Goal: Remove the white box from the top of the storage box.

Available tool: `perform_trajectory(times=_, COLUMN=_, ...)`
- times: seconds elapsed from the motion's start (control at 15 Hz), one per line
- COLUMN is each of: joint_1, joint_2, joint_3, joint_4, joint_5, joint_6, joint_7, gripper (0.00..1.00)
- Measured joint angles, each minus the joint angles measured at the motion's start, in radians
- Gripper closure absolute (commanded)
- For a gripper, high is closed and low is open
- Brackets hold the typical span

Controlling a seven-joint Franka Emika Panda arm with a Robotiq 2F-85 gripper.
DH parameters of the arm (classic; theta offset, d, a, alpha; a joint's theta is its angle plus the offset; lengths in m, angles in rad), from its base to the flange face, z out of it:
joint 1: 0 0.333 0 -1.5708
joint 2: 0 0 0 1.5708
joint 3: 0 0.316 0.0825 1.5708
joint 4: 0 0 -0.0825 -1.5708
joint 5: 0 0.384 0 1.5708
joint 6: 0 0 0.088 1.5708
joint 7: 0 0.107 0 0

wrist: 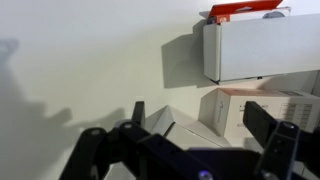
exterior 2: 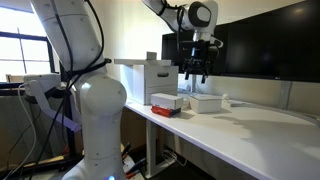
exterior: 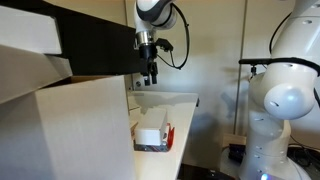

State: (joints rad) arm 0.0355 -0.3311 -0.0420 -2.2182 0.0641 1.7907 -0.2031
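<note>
Gripper [exterior 2: 195, 74] spread wide, empty, hovering for top-down grab; white box [exterior 2: 166, 98] prob. atop storage box [exterior 2: 164, 108].

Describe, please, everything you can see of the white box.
The white box is a plain, flat-topped rectangular carton, apparently cardboard, closed, with no print visible. It lies flat on top of the red-sided storage box, covering most of it, and the two stand on the white table. Only the storage box touches it. The open gripper hangs higher up, not touching it.
</note>
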Motion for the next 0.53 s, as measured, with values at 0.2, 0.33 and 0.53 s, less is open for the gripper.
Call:
perform_trajectory(times=0.2, joint_1=0.011, joint_2=0.011, joint_3=0.063, joint_4=-0.001, joint_5=0.0, joint_6=0.046, joint_7=0.109, gripper=0.0)
perform_trajectory(times=0.33, joint_1=0.022, joint_2=0.03, joint_3=0.106, joint_4=0.0, joint_5=0.002, joint_6=0.08, joint_7=0.207, gripper=0.0)
perform_trajectory(times=0.53, joint_1=0.05, joint_2=0.068, joint_3=0.158, joint_4=0.021, joint_5=0.007, joint_6=0.13, joint_7=0.31, gripper=0.0)
